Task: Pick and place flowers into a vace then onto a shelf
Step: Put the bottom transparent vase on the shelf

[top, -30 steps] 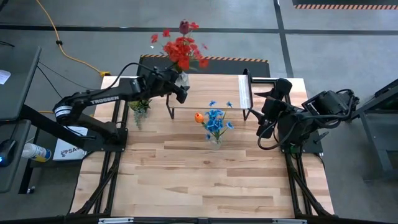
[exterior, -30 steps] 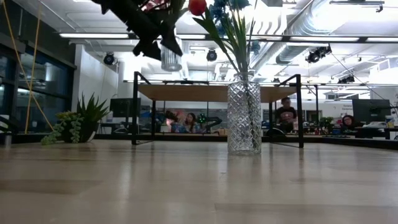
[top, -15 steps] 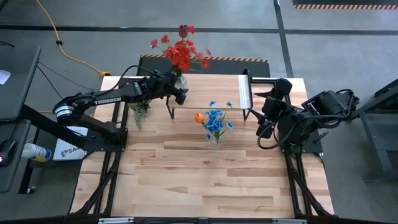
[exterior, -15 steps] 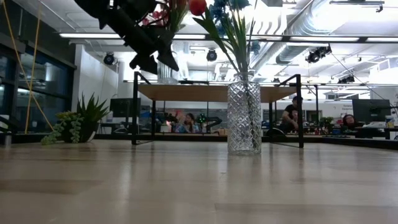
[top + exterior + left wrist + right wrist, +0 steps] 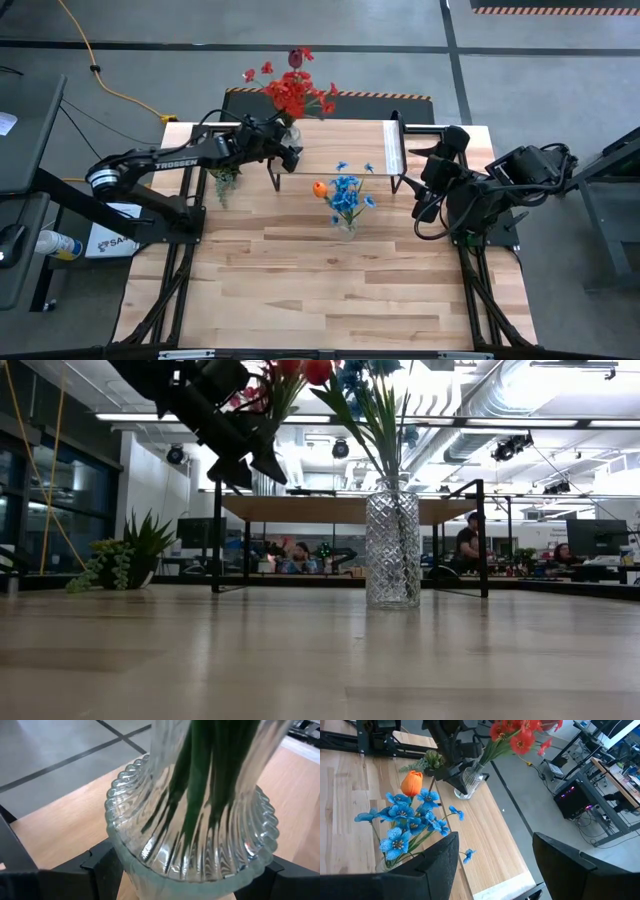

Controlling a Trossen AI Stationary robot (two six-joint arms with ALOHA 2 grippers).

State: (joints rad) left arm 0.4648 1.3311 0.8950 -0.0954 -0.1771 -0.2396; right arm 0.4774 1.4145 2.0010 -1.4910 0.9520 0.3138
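On the wooden counter (image 5: 330, 270), the shelf (image 5: 340, 148) spans its far side. Above the shelf's left end, my left fingers (image 5: 288, 152) clamp a ribbed glass vase (image 5: 192, 832) of red flowers (image 5: 292, 90), its base on the shelf. My right fingers (image 5: 425, 185), spread and empty, wait beside the blue flowers (image 5: 347, 193).

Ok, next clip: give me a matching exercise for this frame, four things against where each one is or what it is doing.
Things:
1. red flowers
2. blue flowers
3. left gripper
4. right gripper

States:
A. open, waiting beside the shelf's end
B. clamped on a ribbed vase
C. in a vase standing on the table
D. in the vase held at the shelf

Pairs: 1-D, 2-C, 3-B, 4-A
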